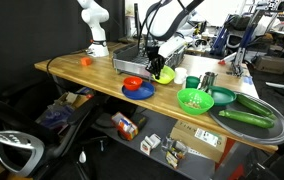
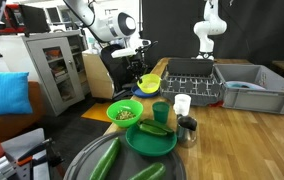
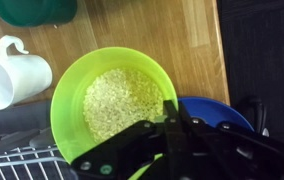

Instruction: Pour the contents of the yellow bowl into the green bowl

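Where the wrist view looks down past the end effector (image 3: 172,122), its two dark fingers (image 3: 147,142) come together on the near rim of the yellow bowl (image 3: 112,70), pinching that edge between them. The bowl lies directly below and ahead of the end effector, and pale grains (image 3: 117,102) cover its bottom. Whether the bowl rests on the wooden worktop (image 3: 182,30) or is raised off it I cannot tell. Just beside the end effector on one side lies a blue plate (image 3: 220,112), partly hidden by the fingers, and in an exterior view a small red bowl (image 1: 133,84) sits on it. On the opposite side of the end effector a wire dish rack (image 3: 17,160) shows at the picture's corner. Past the rack, close to the yellow bowl's wall, stands a white mug (image 3: 4,80). Farther out from the end effector, beyond the mug, the green bowl (image 1: 194,99) stands upright on the worktop, well apart from the yellow one, with some brownish bits inside. A darker teal bowl (image 1: 222,97) sits just beside it on the far side from the end effector, and farthest out two cucumbers (image 1: 247,112) lie on a grey tray (image 1: 274,128)
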`<state>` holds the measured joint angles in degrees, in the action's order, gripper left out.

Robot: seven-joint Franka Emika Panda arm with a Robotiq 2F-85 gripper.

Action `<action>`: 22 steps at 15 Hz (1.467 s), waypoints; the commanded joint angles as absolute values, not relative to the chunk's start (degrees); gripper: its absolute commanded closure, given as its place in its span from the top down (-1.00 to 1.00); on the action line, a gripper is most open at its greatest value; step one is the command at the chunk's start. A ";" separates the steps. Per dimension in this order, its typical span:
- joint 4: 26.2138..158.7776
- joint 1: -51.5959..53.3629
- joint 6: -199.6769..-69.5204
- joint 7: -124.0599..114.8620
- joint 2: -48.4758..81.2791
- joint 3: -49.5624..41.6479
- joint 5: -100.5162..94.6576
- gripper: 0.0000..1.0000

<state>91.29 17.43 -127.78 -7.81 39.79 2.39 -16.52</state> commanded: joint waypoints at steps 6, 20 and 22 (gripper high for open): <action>109.94 8.39 -141.29 8.08 26.53 9.01 -7.17 -0.98; 120.17 -1.64 -151.66 24.85 21.64 15.24 16.22 -0.94; 120.63 -1.68 -151.88 24.86 21.30 15.26 16.25 -0.94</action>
